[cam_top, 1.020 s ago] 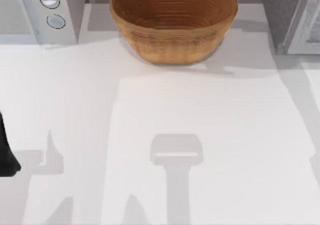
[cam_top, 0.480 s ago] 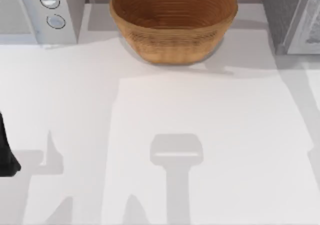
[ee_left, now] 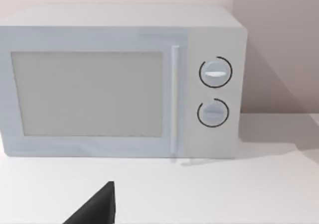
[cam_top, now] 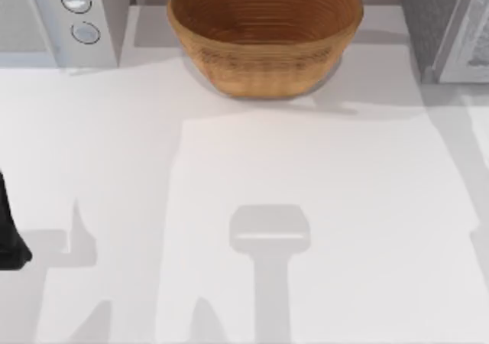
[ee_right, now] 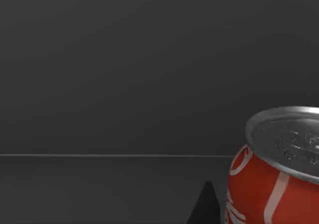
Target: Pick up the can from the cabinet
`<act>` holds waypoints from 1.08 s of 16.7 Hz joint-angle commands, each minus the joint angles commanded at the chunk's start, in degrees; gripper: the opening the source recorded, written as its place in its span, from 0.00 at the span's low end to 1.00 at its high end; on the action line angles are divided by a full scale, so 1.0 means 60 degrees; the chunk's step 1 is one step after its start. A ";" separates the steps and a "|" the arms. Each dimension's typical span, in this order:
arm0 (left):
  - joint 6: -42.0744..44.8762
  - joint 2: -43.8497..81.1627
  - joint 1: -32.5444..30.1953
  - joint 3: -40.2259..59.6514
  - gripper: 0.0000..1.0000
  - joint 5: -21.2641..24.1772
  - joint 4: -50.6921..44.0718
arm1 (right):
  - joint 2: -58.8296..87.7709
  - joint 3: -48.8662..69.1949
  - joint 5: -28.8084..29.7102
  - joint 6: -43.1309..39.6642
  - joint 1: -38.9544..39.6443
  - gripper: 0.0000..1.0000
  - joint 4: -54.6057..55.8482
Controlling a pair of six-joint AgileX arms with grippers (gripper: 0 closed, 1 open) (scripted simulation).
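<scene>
The can (ee_right: 279,169) stands in a dark cabinet space, close beside the right gripper's fingertip (ee_right: 205,206); I cannot tell either gripper's state. A misjudged closing could topple it. The left arm (cam_top: 9,233) sits parked at the table's left edge.

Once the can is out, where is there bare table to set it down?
The whole white table in front of the bowl is bare, from the left tool at the left edge across to the right. The back row is crowded: microwave, bowl, cabinet. The can stands upright inside.
</scene>
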 joint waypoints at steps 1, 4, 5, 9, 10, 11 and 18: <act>0.0000 0.0000 0.0000 0.0000 1.00 0.0000 0.0000 | 0.0000 0.0000 0.0000 0.0000 0.0000 0.10 0.0000; 0.0000 0.0000 0.0000 0.0000 1.00 0.0000 0.0000 | 0.0000 0.0000 0.0000 0.0000 0.0000 0.00 0.0000; 0.0000 0.0000 0.0000 0.0000 1.00 0.0000 0.0000 | 0.0000 0.0000 0.0000 0.0000 0.0000 0.00 0.0000; 0.0000 0.0000 0.0000 0.0000 1.00 0.0000 0.0000 | 0.0000 0.0000 0.0000 0.0000 0.0000 0.00 0.0000; 0.0000 0.0000 0.0000 0.0000 1.00 0.0000 0.0000 | 0.0000 0.0000 0.0000 0.0000 0.0000 0.00 0.0000; 0.0000 0.0000 0.0000 0.0000 1.00 0.0000 0.0000 | -0.0011 0.0000 -0.0002 0.0012 0.0012 0.00 -0.0002; 0.0000 0.0000 0.0000 0.0000 1.00 0.0000 0.0000 | -0.1957 0.0041 0.0637 0.0010 0.0687 0.00 -0.2018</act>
